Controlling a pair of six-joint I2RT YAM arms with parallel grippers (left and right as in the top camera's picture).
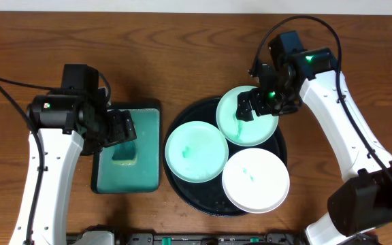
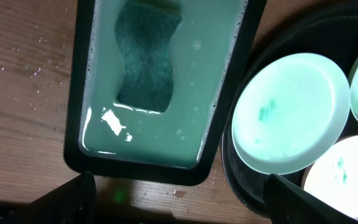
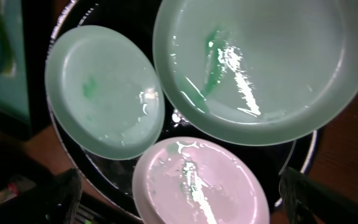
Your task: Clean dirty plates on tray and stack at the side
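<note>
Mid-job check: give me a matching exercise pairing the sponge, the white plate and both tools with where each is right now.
1. sponge
2. white plate
3. left tool
4. right tool

a. open over a mint plate
b. lying inside the green tray
c. on the black tray
d. open over the green tray

Pairs: 1-b, 2-c, 3-d, 4-a

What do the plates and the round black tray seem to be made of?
Plates: probably plastic or melamine, smooth and semi-glossy; soft highlights, thin moulded rims. Tray: glossy black, possibly plastic or lacquer; sharp mirror-like glints. Neither is certain.
</note>
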